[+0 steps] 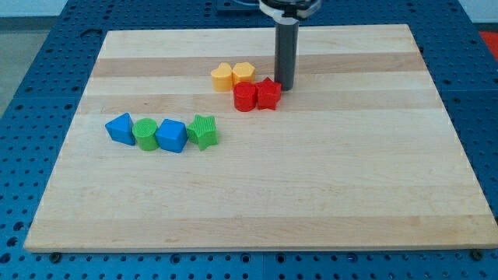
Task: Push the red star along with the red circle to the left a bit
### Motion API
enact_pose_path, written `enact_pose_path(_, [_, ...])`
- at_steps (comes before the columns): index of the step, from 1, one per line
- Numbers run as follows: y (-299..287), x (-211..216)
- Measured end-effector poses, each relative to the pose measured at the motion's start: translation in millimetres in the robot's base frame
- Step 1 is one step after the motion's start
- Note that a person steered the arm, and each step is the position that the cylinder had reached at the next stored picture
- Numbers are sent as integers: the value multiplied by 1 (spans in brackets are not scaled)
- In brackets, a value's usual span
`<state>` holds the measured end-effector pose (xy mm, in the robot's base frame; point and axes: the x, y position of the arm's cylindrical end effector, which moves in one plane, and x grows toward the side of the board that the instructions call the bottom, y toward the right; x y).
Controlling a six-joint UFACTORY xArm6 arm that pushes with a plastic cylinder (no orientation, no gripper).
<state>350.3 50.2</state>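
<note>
The red star (269, 93) sits near the top middle of the wooden board (311, 179). The red circle (245, 96) touches its left side. My tip (285, 86) is down at the board just right of and slightly above the red star, close to or touching it. The dark rod rises from there to the view's top.
A yellow heart (222, 76) and a yellow hexagon-like block (243, 73) sit just above-left of the red pair. At the left, a row runs blue triangle (120, 127), green circle (145, 133), blue cube (171, 135), green star (203, 131).
</note>
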Motion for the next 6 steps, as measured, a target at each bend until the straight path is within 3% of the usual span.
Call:
enact_pose_path(4, [11,18])
enact_pose_path(6, [-44,21])
